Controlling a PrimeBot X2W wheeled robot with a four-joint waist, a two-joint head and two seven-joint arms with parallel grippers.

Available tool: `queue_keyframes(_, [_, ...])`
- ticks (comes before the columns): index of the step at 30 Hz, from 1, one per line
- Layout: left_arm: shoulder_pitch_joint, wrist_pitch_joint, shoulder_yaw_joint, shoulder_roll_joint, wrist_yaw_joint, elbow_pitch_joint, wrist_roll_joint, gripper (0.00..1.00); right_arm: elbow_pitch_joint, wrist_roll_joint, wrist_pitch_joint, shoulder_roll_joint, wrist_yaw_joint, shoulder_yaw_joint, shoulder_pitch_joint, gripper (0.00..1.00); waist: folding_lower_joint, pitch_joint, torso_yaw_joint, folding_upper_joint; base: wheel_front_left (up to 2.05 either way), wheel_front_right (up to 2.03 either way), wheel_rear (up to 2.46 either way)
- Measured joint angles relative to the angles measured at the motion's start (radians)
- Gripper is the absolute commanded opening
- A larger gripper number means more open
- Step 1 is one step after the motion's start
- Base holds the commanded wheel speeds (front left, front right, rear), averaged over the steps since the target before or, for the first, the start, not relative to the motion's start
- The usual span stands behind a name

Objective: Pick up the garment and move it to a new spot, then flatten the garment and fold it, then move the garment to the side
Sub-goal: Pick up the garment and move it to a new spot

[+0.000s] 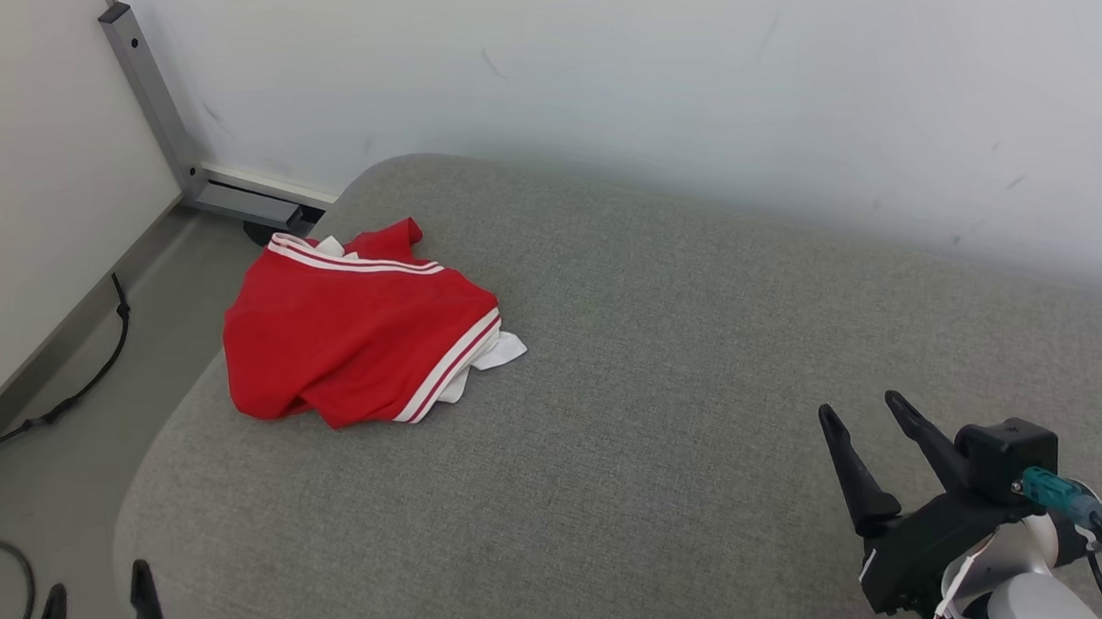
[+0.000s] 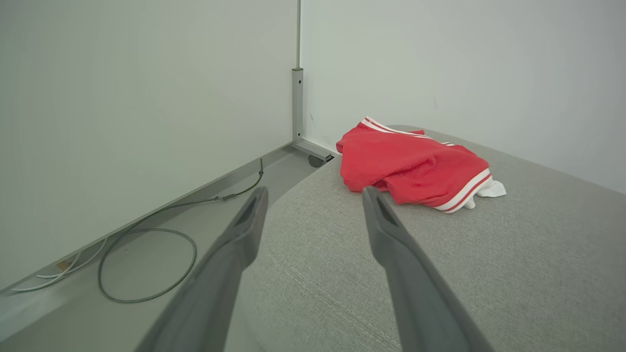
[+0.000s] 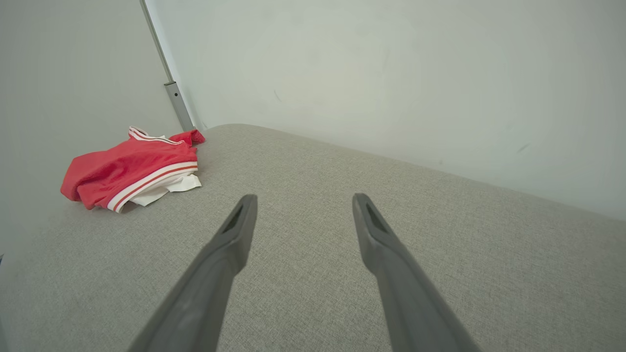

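— Looking down from the head camera, the red garment (image 1: 352, 336) lay crumpled near the far left corner of the grey cushion (image 1: 661, 389), white stripes along its hems and a scrap of white cloth poking out on its right.

— And the arms?

— Both were low in the picture! The left gripper (image 1: 97, 578) sat at the bottom left, by the cushion's edge, fingers spread. The right gripper (image 1: 858, 405) stood at the lower right above the cushion, fingers parted, nothing between them. Both were well apart from the garment.

— Anything behind it?

— A metal post (image 1: 140, 76) rose against the white wall, and a dark cable (image 1: 87, 381) trailed along the floor on the left.

— Over to the left wrist.

— The left gripper (image 2: 315, 190) was wide apart and empty, one finger over the floor, the other over the cushion. The red garment (image 2: 411, 166) lay further on, up and to the right of the fingertips, close to the corner where the post met the floor.

— Right wrist?

— It was the same story there: the right gripper (image 3: 304, 197) was spread over bare grey fabric, gripping nothing. The red garment (image 3: 132, 168) sat far off at the left of that view, striped hem facing the camera, with the post just behind it.
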Motion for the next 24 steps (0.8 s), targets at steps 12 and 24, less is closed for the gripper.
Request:
queue_keyframes(12, [-0.446,0.133,-0.11,0.063,-0.218,0.179,-0.124,1.0,0.002,-0.001,0.018,-0.011,-0.007,-0.002,-0.014,1.0,0.0001,0.039,-0.018,0.0,0.0,0.0,0.0])
queue_keyframes(24, [-0.803,0.344,-0.105,0.078,-0.248,0.588,-0.305,1.0,-0.069,-0.031,0.051,-0.023,-0.026,0.017,-0.016,1.0,0.0002,0.08,-0.094,0.0001,0.0,0.0,0.0])
